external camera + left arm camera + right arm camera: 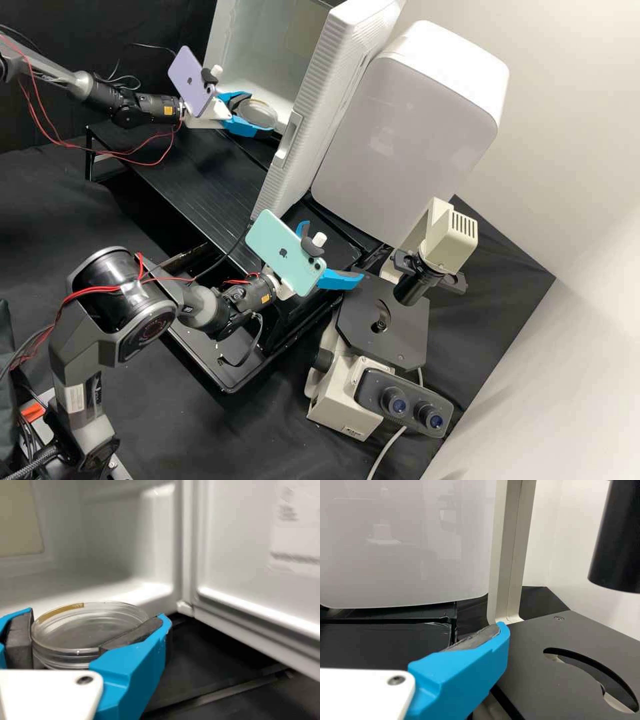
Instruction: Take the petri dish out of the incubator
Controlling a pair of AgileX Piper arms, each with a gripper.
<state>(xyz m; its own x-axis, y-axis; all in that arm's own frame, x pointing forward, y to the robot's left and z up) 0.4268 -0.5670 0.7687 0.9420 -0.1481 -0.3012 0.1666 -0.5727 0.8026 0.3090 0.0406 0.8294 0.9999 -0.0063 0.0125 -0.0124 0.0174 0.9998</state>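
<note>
The white incubator [257, 47] stands open at the back of the bench, its ribbed door [320, 100] swung out. A clear round petri dish [85, 630] sits level between the two blue fingers of my left gripper [87, 637], which is shut on its sides. Dish [257, 112] and left gripper [250, 117] are at the front lip of the incubator's white floor [75, 592]. My right gripper [343, 277] is far from them, low beside the microscope stage [570, 645]. One blue finger [470, 660] shows with its pad bare, nothing held.
A large white box [413, 120] stands just behind the open door. The microscope [373, 373] takes up the bench's near right, with its beige lamp head [617, 535] above the stage. A black tray [200, 180] runs from the incubator toward the front.
</note>
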